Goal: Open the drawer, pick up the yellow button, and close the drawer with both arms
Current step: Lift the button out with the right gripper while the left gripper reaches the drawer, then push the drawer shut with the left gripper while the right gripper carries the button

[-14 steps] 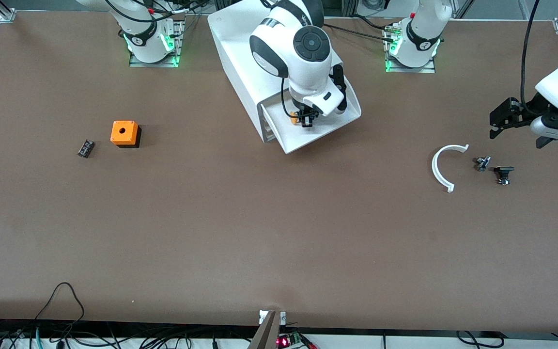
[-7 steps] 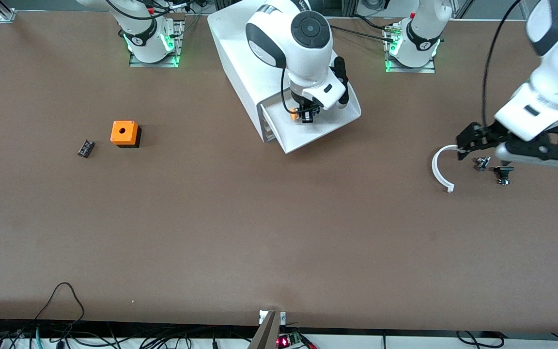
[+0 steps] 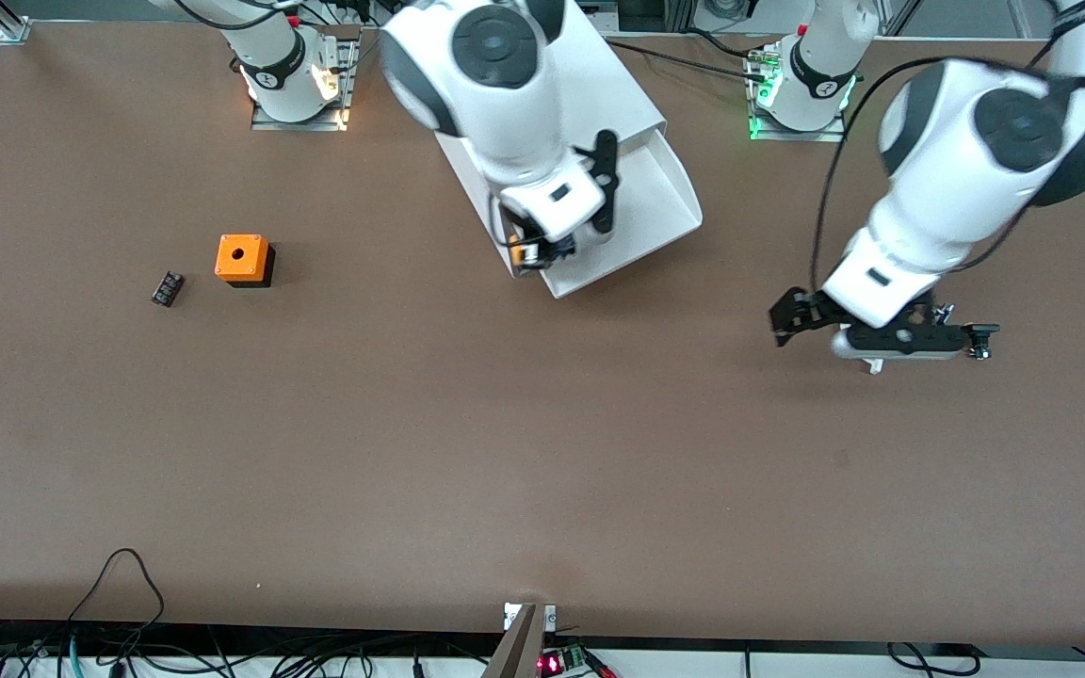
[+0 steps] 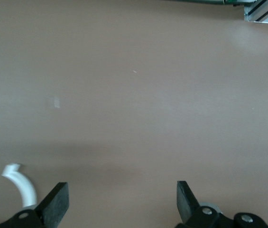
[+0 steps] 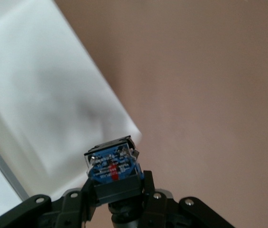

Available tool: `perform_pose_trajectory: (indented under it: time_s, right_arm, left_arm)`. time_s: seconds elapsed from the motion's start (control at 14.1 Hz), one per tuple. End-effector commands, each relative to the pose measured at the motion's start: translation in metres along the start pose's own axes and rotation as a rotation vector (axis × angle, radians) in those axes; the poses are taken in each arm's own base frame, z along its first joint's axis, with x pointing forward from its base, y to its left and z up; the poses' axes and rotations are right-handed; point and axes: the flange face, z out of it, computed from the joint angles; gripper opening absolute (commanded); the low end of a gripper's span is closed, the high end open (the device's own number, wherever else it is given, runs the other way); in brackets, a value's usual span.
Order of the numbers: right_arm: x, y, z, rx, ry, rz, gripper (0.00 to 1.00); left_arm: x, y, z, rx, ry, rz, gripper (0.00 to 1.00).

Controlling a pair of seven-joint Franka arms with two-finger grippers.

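Button was clamped in the right gripper, lifted over the open drawer at the cabinet's front corner. The take step looked done. Next, closing: the left gripper, jaws spread wide and empty over bare table, would need to reach the drawer front and push.

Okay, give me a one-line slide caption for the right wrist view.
Right end effector grips the button, lifted above the open white drawer and brown table.

Right gripper hangs raised over the open drawer's corner, fingers clamped on the button; left gripper hovers high over the bench, fingers spread.
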Motion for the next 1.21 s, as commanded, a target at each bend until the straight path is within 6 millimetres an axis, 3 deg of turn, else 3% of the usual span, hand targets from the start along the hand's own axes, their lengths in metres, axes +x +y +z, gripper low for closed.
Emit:
perform_pose_trajectory:
  time_s: [0.0,0.14,0.28,0.43,0.71,0.99,1.14]
  right_arm:
    - [-0.071,0.052,-0.028,0.001,-0.009,0.232,0.24]
    - [-0.131,0.091,-0.036,0.004,-0.003,0.373,0.24]
    - [-0.183,0.122,-0.049,-0.004,0.007,0.496,0.24]
    - [-0.231,0.148,-0.046,0.006,-0.007,0.643,0.24]
    - [-0.313,0.175,0.001,0.069,-0.086,0.981,0.24]
    - [-0.38,0.178,0.071,0.095,-0.232,1.204,0.24]
    - [-0.414,0.177,0.104,0.101,-0.268,1.27,0.24]
  left_arm:
    - [-0.03,0.031,0.043,-0.032,0.008,-0.091,1.0]
    - [-0.049,0.052,0.064,-0.034,-0.012,-0.159,1.0]
    - [-0.071,0.073,0.074,-0.027,-0.045,-0.225,1.0]
    - [-0.091,0.092,0.078,-0.023,-0.072,-0.311,1.0]
    - [-0.134,0.126,0.082,-0.004,-0.116,-0.367,1.0]
    - [-0.188,0.159,0.09,0.031,-0.164,-0.432,1.0]
    - [-0.204,0.17,0.092,0.036,-0.177,-0.415,1.0]
